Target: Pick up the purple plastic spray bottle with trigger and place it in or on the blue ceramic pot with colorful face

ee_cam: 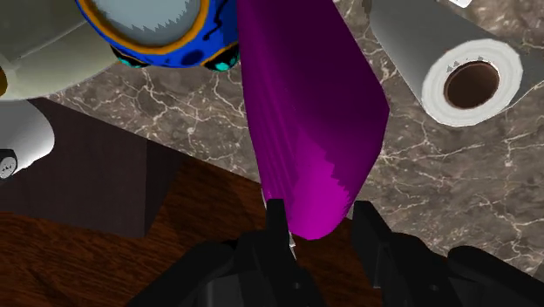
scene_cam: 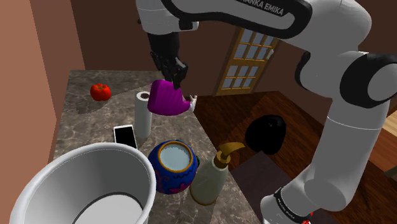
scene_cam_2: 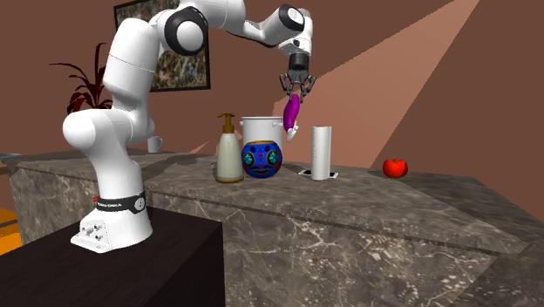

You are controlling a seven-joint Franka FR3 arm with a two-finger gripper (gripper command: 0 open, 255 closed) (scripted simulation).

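The black gripper [ee_cam: 319, 216] is clamped on the purple spray bottle [ee_cam: 314, 113], one finger on each side of its narrow end, and holds it in the air well clear of the marble counter [scene_cam: 79, 130]. In the second exterior view the bottle [scene_cam_2: 292, 112] hangs from the fingers with its long axis close to upright, a little tilted, and its white tip lowest. The blue pot with the painted face [scene_cam_2: 261, 159] stands on the counter below the bottle and to that view's left. In the shoulder view the pot [scene_cam: 172, 167] lies nearer the camera than the bottle [scene_cam: 167, 97], its round mouth open upward. So the carry probably runs from beside the paper towel roll [scene_cam: 142, 114] toward the pot, then down, white tip first. A pump soap dispenser [scene_cam: 213, 175] stands just beside the pot and could be knocked on the way down.
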